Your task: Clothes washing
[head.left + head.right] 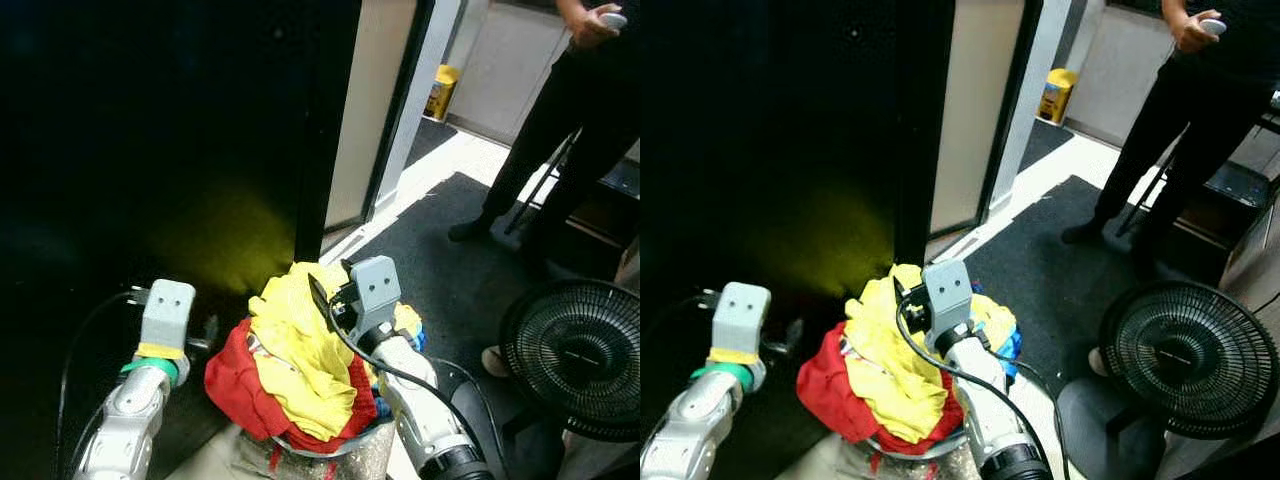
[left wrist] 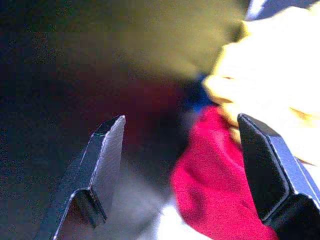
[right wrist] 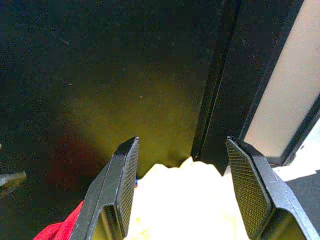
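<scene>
A heap of laundry fills a silvery basket (image 1: 335, 452) right in front of me: a yellow garment (image 1: 300, 350) on top, a red one (image 1: 232, 385) beneath it on the left, a bit of blue cloth (image 1: 416, 340) on the right. My right gripper (image 3: 182, 185) hovers open just above the yellow garment, holding nothing. My left gripper (image 2: 182, 165) is open beside the heap's left side, with the red cloth (image 2: 215, 190) ahead of its fingers and nothing gripped.
A glossy black panel (image 1: 150, 150) stands close behind the basket. To the right are a black floor fan (image 1: 575, 355), a dark mat (image 1: 440, 250), a standing person (image 1: 570, 120) holding a small device, and a yellow container (image 1: 441, 90) by the far wall.
</scene>
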Tool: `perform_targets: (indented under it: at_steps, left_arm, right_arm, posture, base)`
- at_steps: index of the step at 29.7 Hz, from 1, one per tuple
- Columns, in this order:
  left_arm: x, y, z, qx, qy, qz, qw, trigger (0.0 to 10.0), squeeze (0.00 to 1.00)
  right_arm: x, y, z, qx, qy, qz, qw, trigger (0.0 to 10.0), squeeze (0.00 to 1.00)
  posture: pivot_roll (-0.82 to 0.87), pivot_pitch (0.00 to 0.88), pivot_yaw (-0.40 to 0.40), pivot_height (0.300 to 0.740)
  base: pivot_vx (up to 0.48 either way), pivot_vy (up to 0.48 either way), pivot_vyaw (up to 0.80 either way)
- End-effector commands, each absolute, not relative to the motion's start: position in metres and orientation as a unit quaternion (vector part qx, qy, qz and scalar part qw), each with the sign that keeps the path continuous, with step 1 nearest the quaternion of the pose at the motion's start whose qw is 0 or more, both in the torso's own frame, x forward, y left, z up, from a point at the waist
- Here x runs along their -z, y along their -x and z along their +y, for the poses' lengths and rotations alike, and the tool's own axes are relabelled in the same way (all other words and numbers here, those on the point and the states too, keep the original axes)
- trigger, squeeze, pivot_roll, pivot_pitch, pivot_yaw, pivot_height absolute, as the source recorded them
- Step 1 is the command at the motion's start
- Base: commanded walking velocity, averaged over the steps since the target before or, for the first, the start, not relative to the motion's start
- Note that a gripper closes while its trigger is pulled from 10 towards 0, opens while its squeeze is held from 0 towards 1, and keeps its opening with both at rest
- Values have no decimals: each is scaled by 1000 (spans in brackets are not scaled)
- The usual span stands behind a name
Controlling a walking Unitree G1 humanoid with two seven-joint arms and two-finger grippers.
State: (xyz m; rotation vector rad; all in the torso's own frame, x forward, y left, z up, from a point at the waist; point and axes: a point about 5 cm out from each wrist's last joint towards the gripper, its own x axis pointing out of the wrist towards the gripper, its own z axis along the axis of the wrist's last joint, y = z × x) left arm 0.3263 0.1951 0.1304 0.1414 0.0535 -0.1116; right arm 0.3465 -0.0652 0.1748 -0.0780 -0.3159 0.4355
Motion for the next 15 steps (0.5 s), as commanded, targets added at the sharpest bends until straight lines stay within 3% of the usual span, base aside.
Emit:
perform_targets:
  at_steps: [1, 8, 15]
  left_arm:
    - [-117, -320, 186, 100, -71, 54, 991, 10000, 0]
    - [-114, -320, 173, 124, -93, 54, 986, 10000, 0]
    - [-107, -320, 159, 140, -104, 59, 983, 10000, 0]
  right_arm:
    - [-167, -345, -71, -206, 28, -140, 968, 10000, 0]
    - [-164, -347, -80, -183, 22, -129, 974, 10000, 0]
    - [-161, -349, -86, -170, 33, -123, 977, 10000, 0]
  posture:
    - [16, 189, -8, 740]
    - [7, 193, 3, 740]
    - [5, 213, 8, 740]
  base:
    - [0, 0, 0]
    - [0, 0, -686]
    - [0, 0, 0]
